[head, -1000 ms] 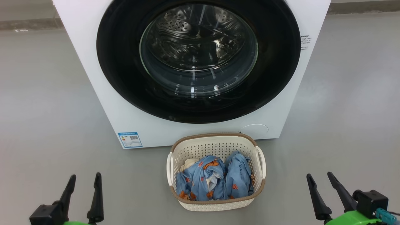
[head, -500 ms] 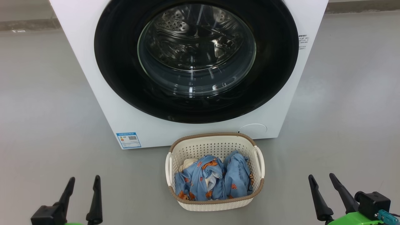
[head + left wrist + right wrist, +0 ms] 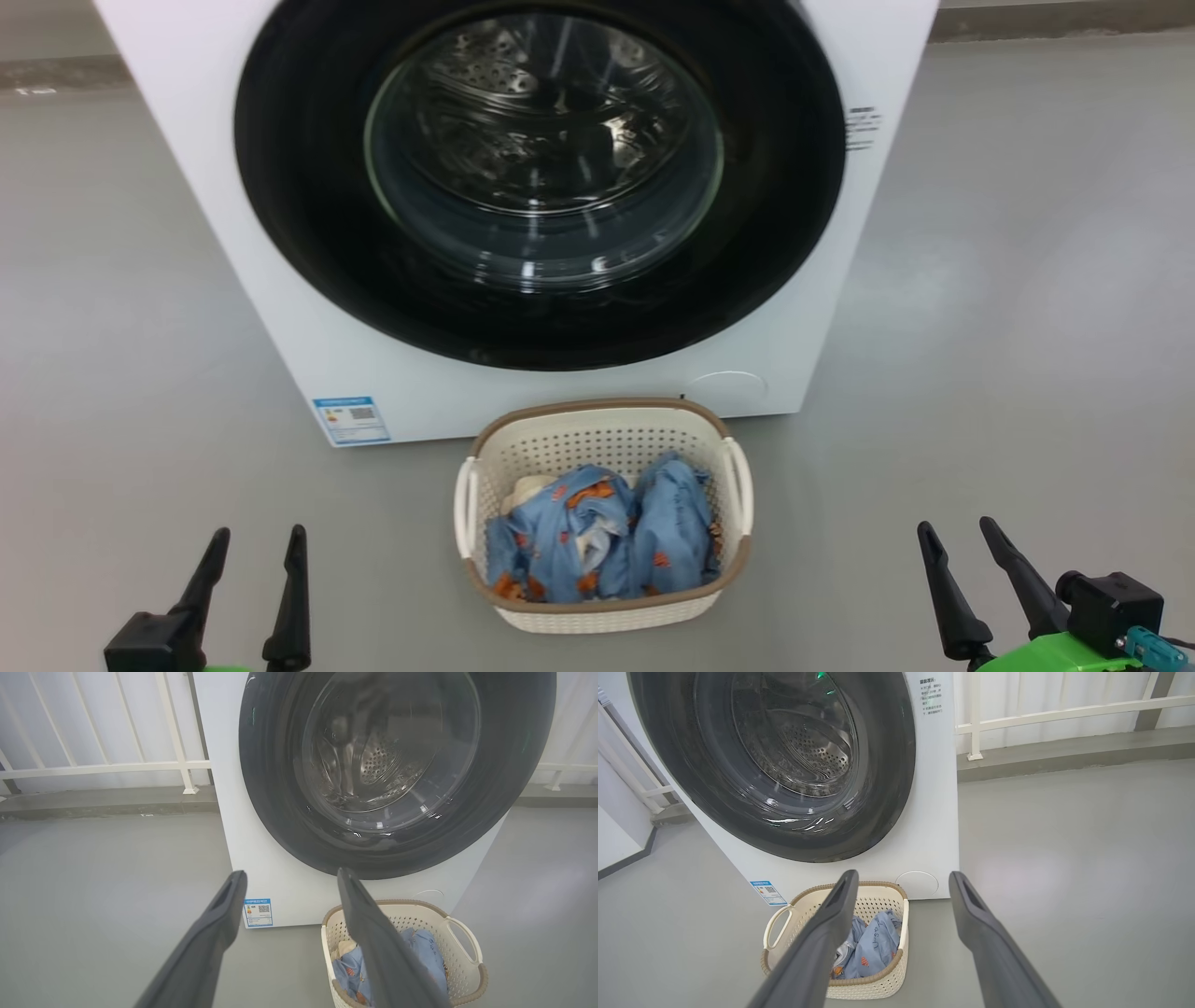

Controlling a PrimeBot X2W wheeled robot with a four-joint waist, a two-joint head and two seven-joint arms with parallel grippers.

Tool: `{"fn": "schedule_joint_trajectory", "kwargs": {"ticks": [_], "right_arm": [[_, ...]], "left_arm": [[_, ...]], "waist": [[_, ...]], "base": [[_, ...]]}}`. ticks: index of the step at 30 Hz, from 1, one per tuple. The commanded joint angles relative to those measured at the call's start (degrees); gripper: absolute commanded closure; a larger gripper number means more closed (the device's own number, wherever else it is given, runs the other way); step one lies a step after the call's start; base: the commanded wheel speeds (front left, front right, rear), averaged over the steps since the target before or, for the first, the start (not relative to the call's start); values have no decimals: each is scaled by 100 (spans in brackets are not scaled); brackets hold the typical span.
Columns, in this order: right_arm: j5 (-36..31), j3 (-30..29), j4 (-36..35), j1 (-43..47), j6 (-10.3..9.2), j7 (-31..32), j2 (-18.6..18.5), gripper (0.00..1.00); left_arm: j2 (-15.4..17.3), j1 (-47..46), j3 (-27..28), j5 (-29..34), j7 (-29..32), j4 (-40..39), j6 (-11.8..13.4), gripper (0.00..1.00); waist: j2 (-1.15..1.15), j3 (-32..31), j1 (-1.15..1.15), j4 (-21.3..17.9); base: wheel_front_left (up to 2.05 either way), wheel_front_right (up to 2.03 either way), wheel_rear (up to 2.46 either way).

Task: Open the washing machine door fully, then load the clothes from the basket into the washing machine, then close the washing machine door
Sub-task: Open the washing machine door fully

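On the smooth grey floor (image 3: pixel 1027 327), white railing (image 3: pixel 107 767) behind it, the boxy white front-loading washing machine (image 3: pixel 794 317) faces us, its round glossy black-rimmed glass door (image 3: pixel 308 243) shut over the perforated steel drum (image 3: pixel 523 121). Just in front sits the cream perforated plastic basket (image 3: pixel 597 434) with brown woven rim, handles left and right, crumpled light blue bear-print clothes (image 3: pixel 597 546) inside. The left hand (image 3: pixel 260 532) and right hand (image 3: pixel 954 523) are both spread wide, holding nothing, well apart from the basket.

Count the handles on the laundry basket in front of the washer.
2. The left handle sits on the basket's left side wall, and the right handle on the opposite wall. No further handle appears to be hidden.
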Motion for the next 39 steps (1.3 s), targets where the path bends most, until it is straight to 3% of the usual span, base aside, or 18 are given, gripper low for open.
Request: {"fn": "schedule_joint_trajectory", "kwargs": {"ticks": [1, 17, 23, 39], "right_arm": [[-79, 117, -138, -46, 9, -70, -85, 0], [-84, 124, -150, -47, 9, -70, -90, 0], [-114, 102, -150, -53, 9, -70, -81, 0], [-160, 62, -154, -75, 9, -70, -61, 0]], "left_arm": [[126, -119, 171, 49, -38, -109, -9, 0], [118, -118, 164, 43, -38, -108, -9, 0], [42, -87, 257, -252, -38, -286, -9, 0], [60, -64, 217, -309, -38, -255, -9, 0]], "waist": [[0, 1, 0, 1], [0, 3, 0, -6], [0, 43, 0, -11], [0, 33, 0, -4]], "base": [[122, 122, -243], [123, 123, -246], [105, 103, -208], [26, 26, -52]]}}
